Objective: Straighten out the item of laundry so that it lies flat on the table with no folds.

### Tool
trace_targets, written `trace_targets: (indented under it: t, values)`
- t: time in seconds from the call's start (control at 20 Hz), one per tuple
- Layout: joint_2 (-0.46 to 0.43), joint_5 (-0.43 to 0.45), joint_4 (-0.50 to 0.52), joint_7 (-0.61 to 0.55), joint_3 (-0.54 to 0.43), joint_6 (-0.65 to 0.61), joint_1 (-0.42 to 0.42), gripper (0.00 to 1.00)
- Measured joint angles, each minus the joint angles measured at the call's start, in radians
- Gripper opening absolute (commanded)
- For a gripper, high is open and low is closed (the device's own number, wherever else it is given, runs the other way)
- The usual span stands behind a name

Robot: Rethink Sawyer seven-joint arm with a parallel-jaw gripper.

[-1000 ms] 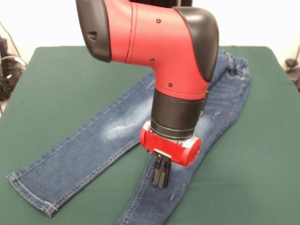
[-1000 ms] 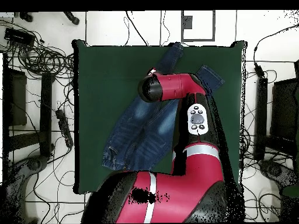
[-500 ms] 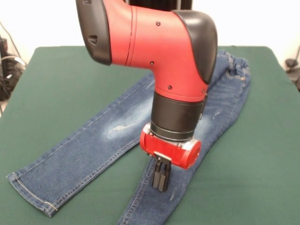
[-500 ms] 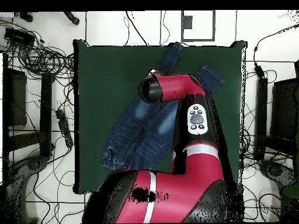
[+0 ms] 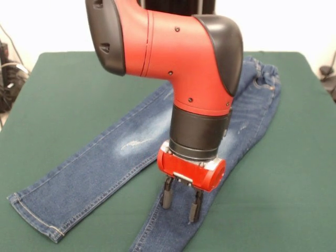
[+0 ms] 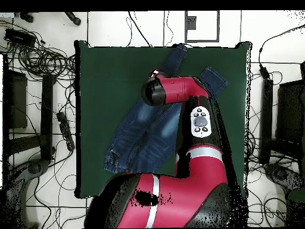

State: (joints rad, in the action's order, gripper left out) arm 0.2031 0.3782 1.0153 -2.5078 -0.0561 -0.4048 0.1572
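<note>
Green table [image 5: 68, 89], spread jeans [image 5: 100, 163], end effector [image 5: 179, 204] open, empty, fingertips at one leg's denim.

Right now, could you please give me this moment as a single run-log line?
gripper: open, above lower leg | jeans: spread in a V, legs apart | table: jeans lie diagonally on it

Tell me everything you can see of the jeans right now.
The jeans are blue denim with faded whitish thigh patches and tan stitching. They lie spread on the green table, legs splayed in a V, one hem toward the front view's lower left, the waistband at its upper right. The open gripper hangs over the other leg.
</note>
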Motion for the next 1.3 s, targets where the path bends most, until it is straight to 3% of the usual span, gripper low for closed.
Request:
trace_targets:
  t: [0.8, 0.85, 1.3]
  values:
    - [-0.003, 0.0, -0.002, 0.0, -0.001, 0.016, 0.007, 1.0]
    - [-0.003, 0.001, -0.001, 0.0, -0.002, 0.016, 0.01, 0.0]
    - [-0.005, 0.001, -0.002, 0.0, -0.004, 0.017, 0.024, 0.0]
